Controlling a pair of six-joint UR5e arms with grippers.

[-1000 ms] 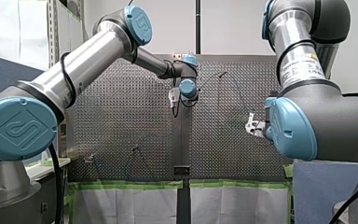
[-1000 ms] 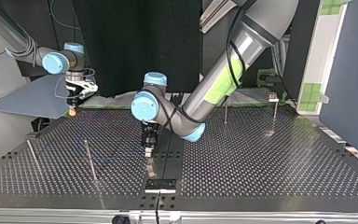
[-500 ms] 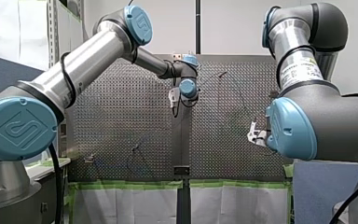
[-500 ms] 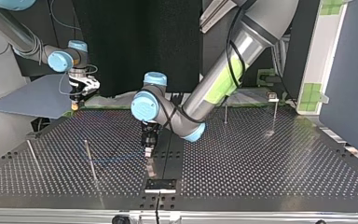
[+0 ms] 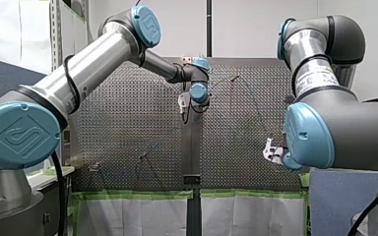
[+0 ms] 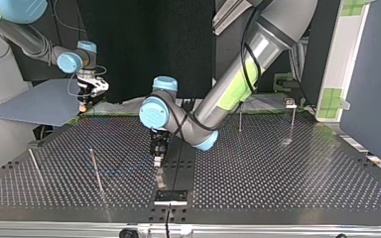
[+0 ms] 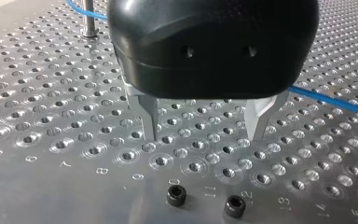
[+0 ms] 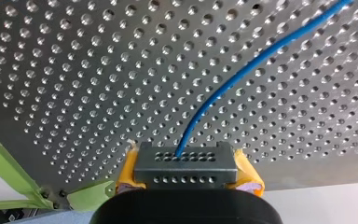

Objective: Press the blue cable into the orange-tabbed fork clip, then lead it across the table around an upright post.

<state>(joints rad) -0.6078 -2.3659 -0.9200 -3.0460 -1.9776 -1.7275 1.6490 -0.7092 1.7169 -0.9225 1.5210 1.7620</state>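
Note:
In the right wrist view my right gripper (image 8: 186, 176) is shut, its yellow pads clamped on a dark perforated end block (image 8: 186, 161) from which the blue cable (image 8: 242, 70) runs out over the table. In the top view that gripper (image 6: 83, 105) hangs above the table's far left edge. My left gripper (image 7: 204, 135), black with metal fingers, stands open just above the plate with nothing between its fingers. The cable (image 7: 335, 100) passes behind it, beside an upright post (image 7: 89, 18). It sits mid-table in the top view (image 6: 157, 159). I cannot make out an orange-tabbed clip.
Upright posts stand at the top view's left (image 6: 95, 168) (image 6: 34, 166) and far right (image 6: 292, 116) (image 6: 240, 119). A black bracket (image 6: 171, 197) sits at the near edge. Two black screws (image 7: 177, 195) (image 7: 235, 205) lie ahead of my left gripper.
My right gripper has moved rightward and slightly up in the top view, lower in the front view, still holding the block. My left arm has stayed put.

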